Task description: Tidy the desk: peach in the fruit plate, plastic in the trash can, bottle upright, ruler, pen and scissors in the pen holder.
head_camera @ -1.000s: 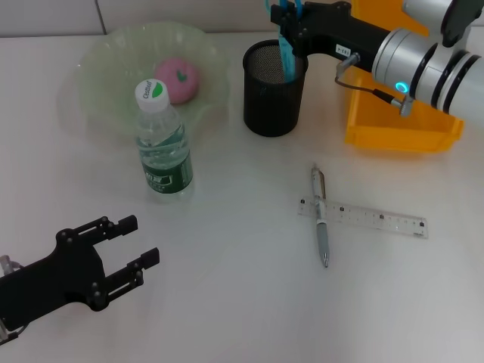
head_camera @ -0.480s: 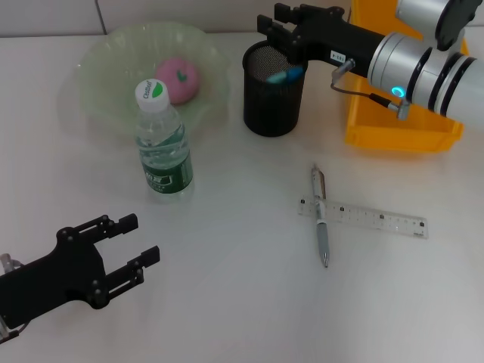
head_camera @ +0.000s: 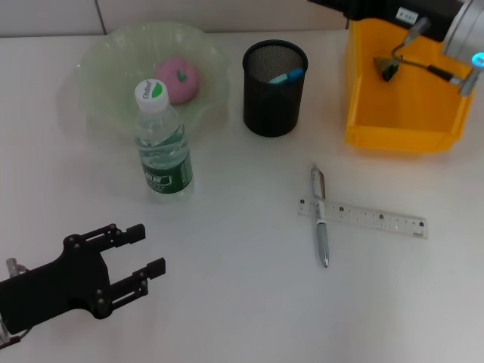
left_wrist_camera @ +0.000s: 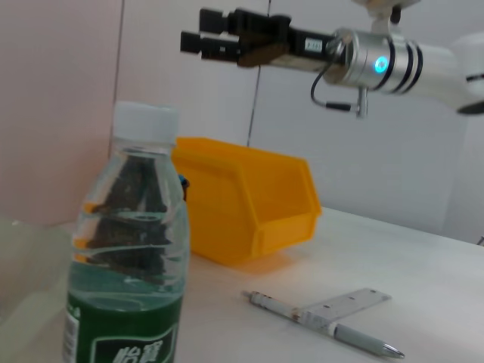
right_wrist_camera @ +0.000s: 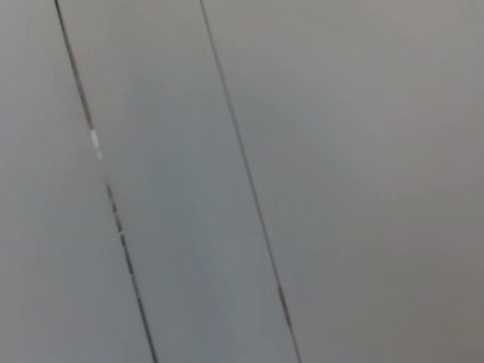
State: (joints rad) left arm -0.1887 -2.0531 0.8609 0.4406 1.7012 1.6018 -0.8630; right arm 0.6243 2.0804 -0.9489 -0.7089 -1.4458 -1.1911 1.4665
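Lying flat on the smooth white table (head_camera: 227, 302), the clear plastic ruler (head_camera: 364, 217) runs left to right, with the slim silver pen (head_camera: 321, 217) crossing its left end, tip toward the robot. Blue scissors (head_camera: 285, 76) lean inside the round black mesh holder (head_camera: 274, 89). Left pincer (head_camera: 140, 251) rests low, fingers apart. Right pincer (left_wrist_camera: 198, 39) hangs high with fingers apart, empty.

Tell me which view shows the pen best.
Head view: the whole pen lies flat on the desk, crossing one end of the ruler. Left wrist view shows it low and farther off, past the bottle. Right wrist view shows none of it.
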